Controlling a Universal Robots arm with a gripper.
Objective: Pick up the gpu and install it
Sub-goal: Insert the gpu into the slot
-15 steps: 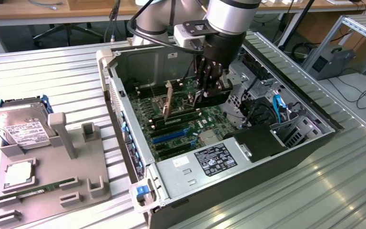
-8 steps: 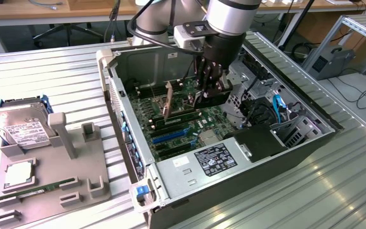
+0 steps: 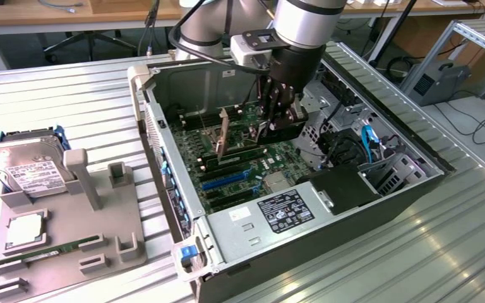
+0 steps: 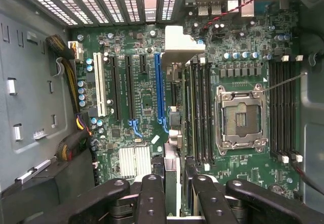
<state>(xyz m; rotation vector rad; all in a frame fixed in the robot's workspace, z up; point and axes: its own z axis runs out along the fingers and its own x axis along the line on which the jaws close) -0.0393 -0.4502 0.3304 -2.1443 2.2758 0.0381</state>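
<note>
The pincer is clenched on the flat, silver-bracketed gpu, held edge-down over the green motherboard beside a long blue slot. The card is probably light, stiff and fragile, and best gripped by its long edges.

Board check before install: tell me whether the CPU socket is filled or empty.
Empty: the CPU socket shows a bare dark bed inside its metal frame, no processor seated.

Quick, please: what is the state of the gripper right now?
Gripper: closed on the gpu, holding it edge-down inside the computer case, above the motherboard.
</note>
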